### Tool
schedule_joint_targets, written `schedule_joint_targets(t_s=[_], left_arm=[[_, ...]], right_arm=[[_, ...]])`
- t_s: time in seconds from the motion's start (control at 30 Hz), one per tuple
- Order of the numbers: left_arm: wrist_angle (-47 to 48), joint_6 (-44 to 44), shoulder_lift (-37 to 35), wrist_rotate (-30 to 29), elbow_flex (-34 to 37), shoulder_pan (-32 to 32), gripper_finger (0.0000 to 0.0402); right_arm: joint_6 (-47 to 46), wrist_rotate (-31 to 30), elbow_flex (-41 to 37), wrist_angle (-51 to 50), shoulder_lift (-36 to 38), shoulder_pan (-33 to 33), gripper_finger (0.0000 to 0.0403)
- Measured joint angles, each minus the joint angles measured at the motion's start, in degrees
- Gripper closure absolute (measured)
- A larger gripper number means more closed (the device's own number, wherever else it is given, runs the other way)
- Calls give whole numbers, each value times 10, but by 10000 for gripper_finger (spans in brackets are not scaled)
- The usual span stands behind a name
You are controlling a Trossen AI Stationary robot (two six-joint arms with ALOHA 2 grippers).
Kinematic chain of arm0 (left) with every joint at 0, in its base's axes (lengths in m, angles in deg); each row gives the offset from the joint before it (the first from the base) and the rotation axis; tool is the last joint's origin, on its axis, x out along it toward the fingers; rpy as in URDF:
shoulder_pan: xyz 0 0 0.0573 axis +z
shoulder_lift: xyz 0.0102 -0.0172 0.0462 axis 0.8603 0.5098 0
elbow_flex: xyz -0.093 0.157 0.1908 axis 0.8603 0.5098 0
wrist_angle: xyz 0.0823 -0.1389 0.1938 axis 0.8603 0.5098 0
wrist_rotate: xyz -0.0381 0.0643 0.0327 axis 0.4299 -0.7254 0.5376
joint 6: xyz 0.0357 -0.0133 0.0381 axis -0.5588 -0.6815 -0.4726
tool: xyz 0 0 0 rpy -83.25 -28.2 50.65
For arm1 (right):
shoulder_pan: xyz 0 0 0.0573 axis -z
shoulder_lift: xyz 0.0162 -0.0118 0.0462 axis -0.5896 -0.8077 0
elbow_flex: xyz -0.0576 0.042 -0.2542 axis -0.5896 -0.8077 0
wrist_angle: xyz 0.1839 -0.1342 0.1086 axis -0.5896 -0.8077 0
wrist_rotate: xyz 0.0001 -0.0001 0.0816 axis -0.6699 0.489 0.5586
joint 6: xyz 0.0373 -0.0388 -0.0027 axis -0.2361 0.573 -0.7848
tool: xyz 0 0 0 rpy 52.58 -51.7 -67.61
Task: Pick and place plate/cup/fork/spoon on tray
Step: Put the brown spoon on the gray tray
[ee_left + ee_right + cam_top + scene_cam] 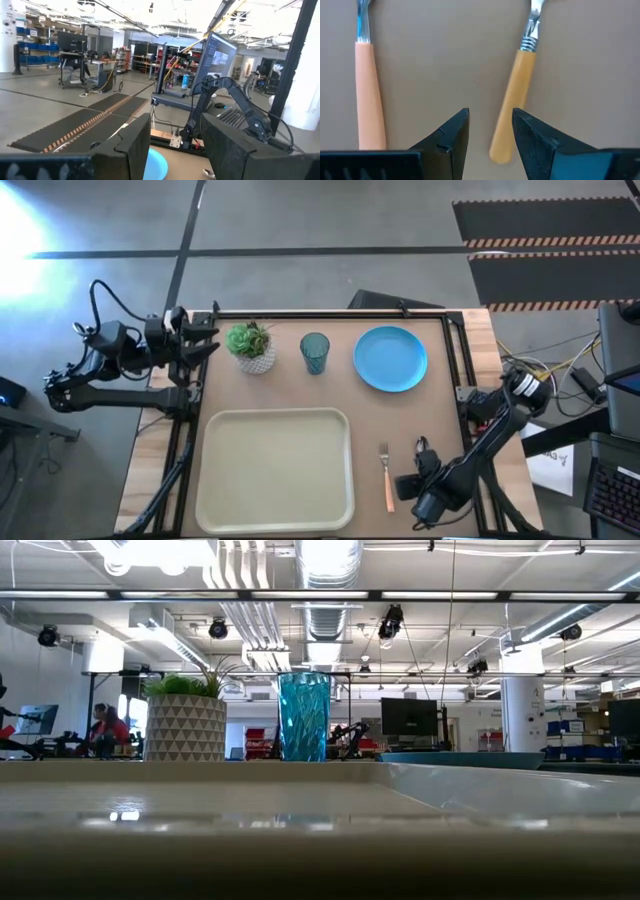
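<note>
Spoon (pixel 509 107) bowl lies cut off beyond the right end effector (pixel 490 131), slightly open, empty.

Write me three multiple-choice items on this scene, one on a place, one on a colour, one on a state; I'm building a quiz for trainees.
1. Where is the fork?
A. on the tray
B. on the table right of the tray
C. inside the cup

2. What colour is the plate?
A. red
B. white
C. sky-blue

3. How is the right gripper?
A. open, over a utensil handle
B. shut on the cup
C. shut on the plate

Answers:
1 B: the high view shows it lying on bare table beside the tray.
2 C: it looks blue from above.
3 A: the right wrist view shows parted fingers with the tan handle between them, untouched.
</note>
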Motion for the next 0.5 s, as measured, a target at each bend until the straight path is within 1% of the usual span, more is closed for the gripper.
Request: schedule_joint_targets(t_s=[0.27, 0.37, 0.5], left_arm=[[0, 0, -5, 15, 0, 0, 244], [0, 0, -7, 15, 0, 0, 244], [0, 0, -7, 15, 0, 0, 244]], right_arm=[[1, 2, -1, -7, -6, 9, 264], [0, 19, -2, -30, 5, 9, 261], [-1, 21, -2, -58, 25, 9, 259]])
